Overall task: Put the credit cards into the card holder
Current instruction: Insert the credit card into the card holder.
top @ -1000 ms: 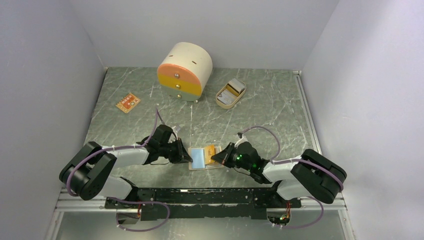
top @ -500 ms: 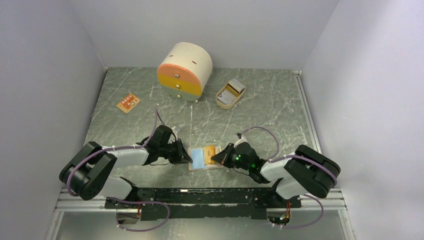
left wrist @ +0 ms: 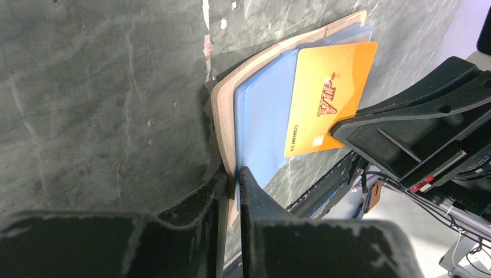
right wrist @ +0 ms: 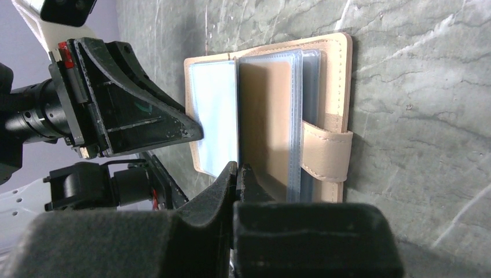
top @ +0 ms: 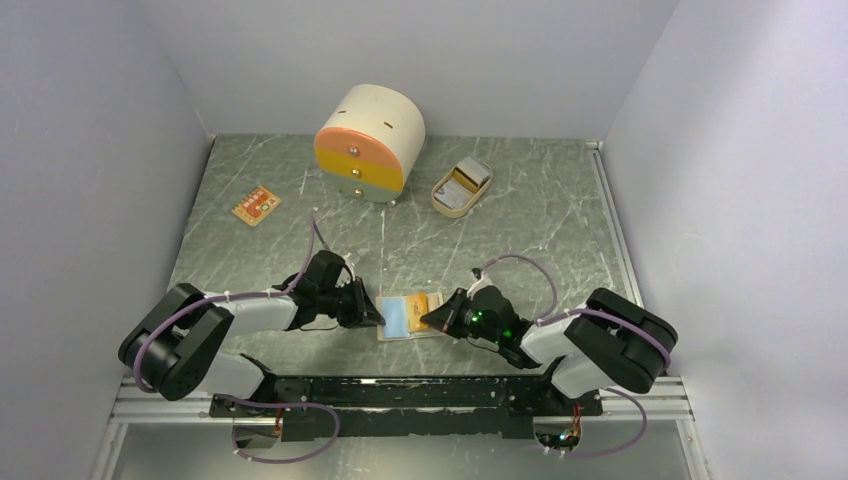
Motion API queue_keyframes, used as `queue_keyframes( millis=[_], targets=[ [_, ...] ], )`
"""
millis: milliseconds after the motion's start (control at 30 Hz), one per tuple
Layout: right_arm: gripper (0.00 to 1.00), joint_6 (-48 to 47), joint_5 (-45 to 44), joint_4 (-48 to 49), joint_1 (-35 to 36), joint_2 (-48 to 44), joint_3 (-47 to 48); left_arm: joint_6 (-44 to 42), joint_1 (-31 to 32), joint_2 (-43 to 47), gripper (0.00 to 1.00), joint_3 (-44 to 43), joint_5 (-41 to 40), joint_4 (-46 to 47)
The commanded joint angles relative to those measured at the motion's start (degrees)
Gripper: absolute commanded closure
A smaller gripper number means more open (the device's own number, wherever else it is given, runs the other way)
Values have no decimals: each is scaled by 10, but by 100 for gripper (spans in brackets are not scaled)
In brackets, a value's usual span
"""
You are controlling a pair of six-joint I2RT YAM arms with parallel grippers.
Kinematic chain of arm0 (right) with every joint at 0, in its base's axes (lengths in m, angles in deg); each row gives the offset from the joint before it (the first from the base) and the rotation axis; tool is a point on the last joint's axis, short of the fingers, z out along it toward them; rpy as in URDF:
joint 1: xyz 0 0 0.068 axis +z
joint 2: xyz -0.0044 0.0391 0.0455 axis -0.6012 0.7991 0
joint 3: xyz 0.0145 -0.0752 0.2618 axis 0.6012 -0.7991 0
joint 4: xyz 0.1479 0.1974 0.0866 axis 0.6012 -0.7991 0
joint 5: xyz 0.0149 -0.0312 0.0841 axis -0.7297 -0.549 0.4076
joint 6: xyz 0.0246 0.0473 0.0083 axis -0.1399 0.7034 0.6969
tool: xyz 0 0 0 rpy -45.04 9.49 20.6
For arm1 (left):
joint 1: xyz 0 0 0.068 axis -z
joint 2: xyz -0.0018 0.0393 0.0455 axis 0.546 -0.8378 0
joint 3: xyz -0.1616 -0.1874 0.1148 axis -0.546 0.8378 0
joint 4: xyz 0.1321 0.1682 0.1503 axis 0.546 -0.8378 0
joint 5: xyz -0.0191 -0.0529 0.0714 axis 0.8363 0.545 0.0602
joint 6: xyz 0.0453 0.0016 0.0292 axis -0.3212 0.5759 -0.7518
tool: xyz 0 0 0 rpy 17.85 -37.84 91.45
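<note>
tabletop (top: 520, 220) unchanged, right gripper (top: 425, 319) slightly leftward

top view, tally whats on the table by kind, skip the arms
card holder: 1
orange card: 1
drawer box: 1
tray: 1
flat packet: 1
total: 5, not counting what lies in the tray, which is too small to count
</note>
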Motion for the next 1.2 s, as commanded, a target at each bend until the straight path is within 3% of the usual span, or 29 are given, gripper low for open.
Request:
queue_keyframes(
  millis=[0,500,733,933,1167],
  targets=[
    [100,-1,7,12,7,15,-6,-3,-2,1,83,-2,15,7],
    [100,5,19,63,14,57,-4,-1,-2,-2,83,3,17,14],
    [89,4,16,43,15,58,5,2,-2,2,83,4,20,14],
    [99,16,6,-6,16,30,0,4,-2,7,83,6,19,14],
    [100,35,-6,-15,25,23,-1,5,-1,7,83,5,18,15]
  ],
)
